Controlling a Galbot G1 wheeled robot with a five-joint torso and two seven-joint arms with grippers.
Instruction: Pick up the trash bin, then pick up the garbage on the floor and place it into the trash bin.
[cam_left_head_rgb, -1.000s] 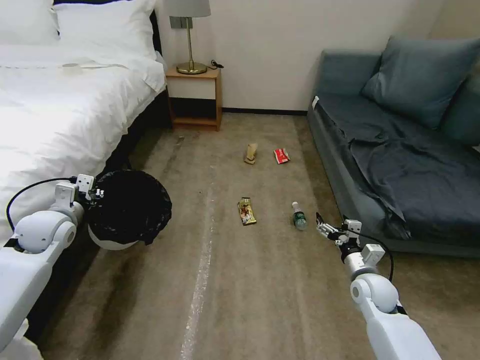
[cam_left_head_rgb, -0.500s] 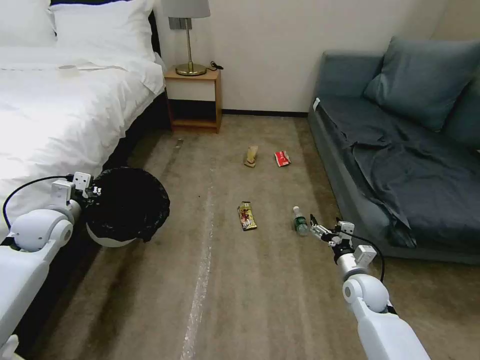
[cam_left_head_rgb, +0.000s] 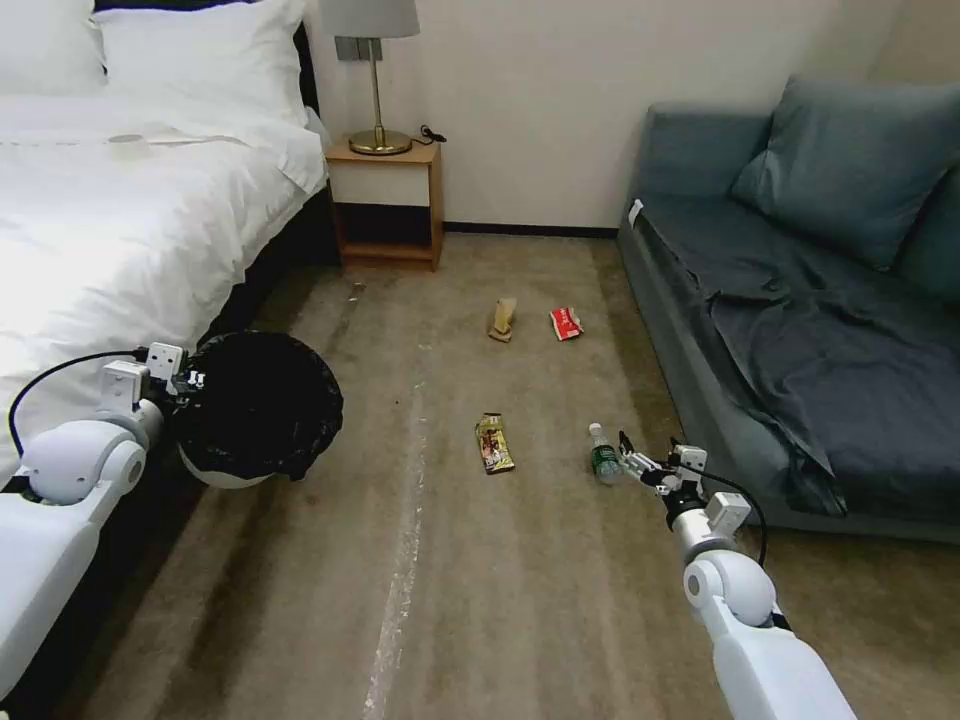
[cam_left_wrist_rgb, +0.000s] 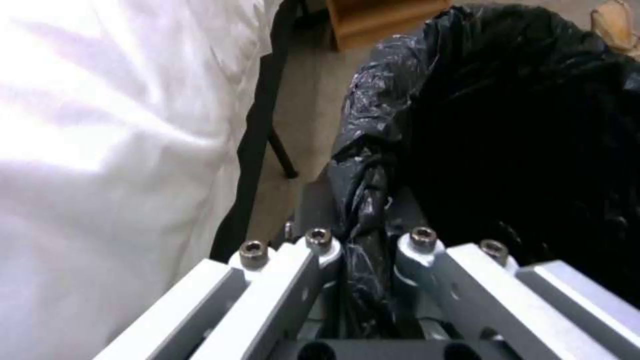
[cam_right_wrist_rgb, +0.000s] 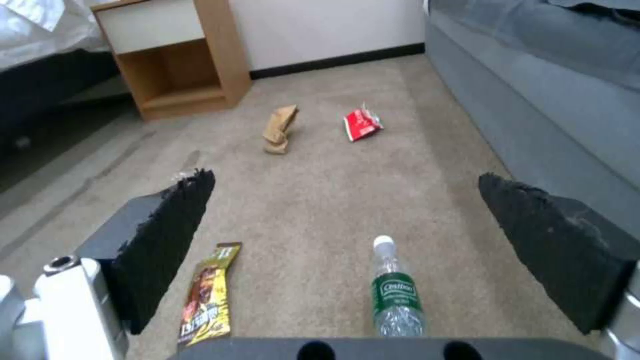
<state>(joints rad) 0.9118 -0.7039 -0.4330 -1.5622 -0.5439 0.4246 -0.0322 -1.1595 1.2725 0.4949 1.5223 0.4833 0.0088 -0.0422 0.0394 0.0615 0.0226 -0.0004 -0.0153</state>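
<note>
Head view takes in the whole room from where I stand: the white bed (cam_left_head_rgb: 120, 220) along the robot's left, the grey sofa (cam_left_head_rgb: 800, 300) along its right, and the carpet floor (cam_left_head_rgb: 450, 580) between them with the litter scattered on it. Next down in size is the trash bin (cam_left_head_rgb: 262, 408), white with a black liner (cam_left_wrist_rgb: 520, 125) folded over its rim, held off the floor beside the bed by the left tool (cam_left_head_rgb: 190, 385); the left wrist view has that tool (cam_left_wrist_rgb: 363, 245) pinched tight on a fold of liner at the rim, so the first part of the job looks done. The right tool (cam_left_head_rgb: 632, 462) is held well above the floor, still short of the clear bottle (cam_left_head_rgb: 603, 455), its black pads (cam_right_wrist_rgb: 170, 240) spread wide with the bottle (cam_right_wrist_rgb: 397, 295) on the floor beyond and below them, cap pointing away, and not yet touched. To do this pick well, I'd say it should come straight down so the pads straddle the bottle's body around the green label rather than the neck, since a round empty bottle will likely roll or squirt out if nipped off-centre. It should also keep the near pad off the yellow-brown wrapper (cam_left_head_rgb: 493, 443) lying close by. The tan paper bag (cam_left_head_rgb: 502, 318) and red packet (cam_left_head_rgb: 565, 323) sit farther on, near the nightstand (cam_left_head_rgb: 388, 195), well apart from the tool. The bin needs holding level while the other arm works
</note>
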